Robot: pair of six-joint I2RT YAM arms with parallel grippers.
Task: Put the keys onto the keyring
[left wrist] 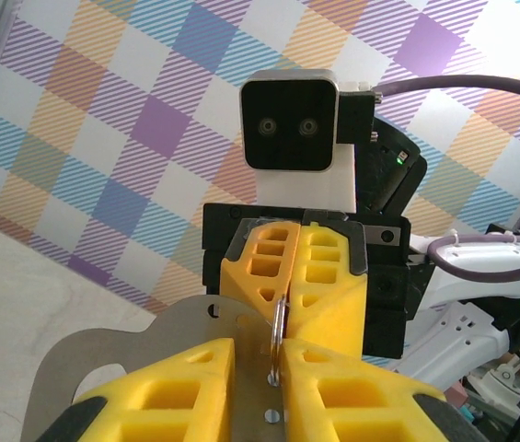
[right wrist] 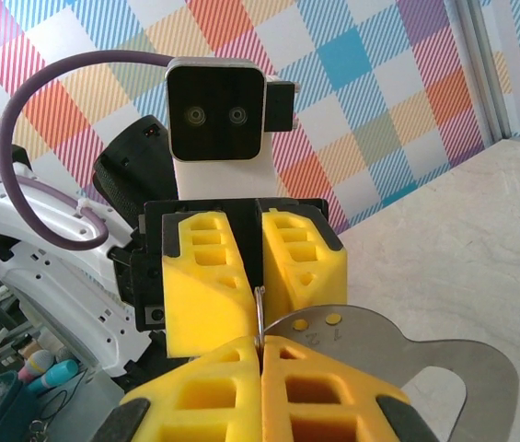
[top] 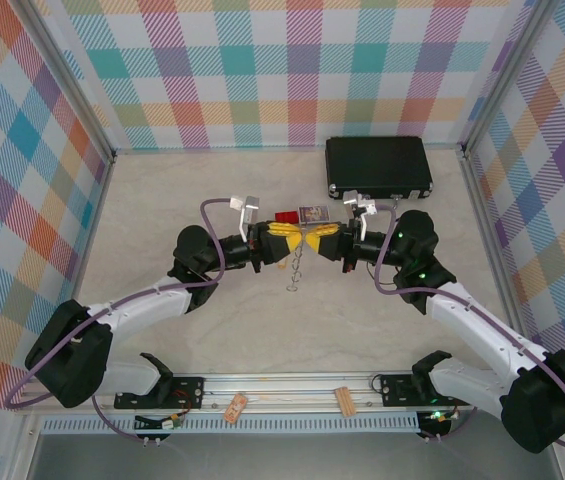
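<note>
Top external: right gripper [top: 312, 242] clamped on keyring [left wrist: 278, 336], likely steadying it edge-on for threading. Left gripper [top: 299, 242] opposite at the same ring, hold indeterminate. Chain [top: 297, 268] dangles beneath the tips.

The left gripper [top: 298, 243] and right gripper [top: 312, 242] meet tip to tip at frame centre, with the keyring [left wrist: 279, 331] between them and a chain [top: 295, 270] hanging just below. Just behind lie a small rectangle [top: 286, 216] and a card [top: 313, 213], with a case [top: 379, 167] farther back to the right. 2 blocks lie at the bottom edge: the left block [top: 235, 407] and the right block [top: 343, 400].
</note>
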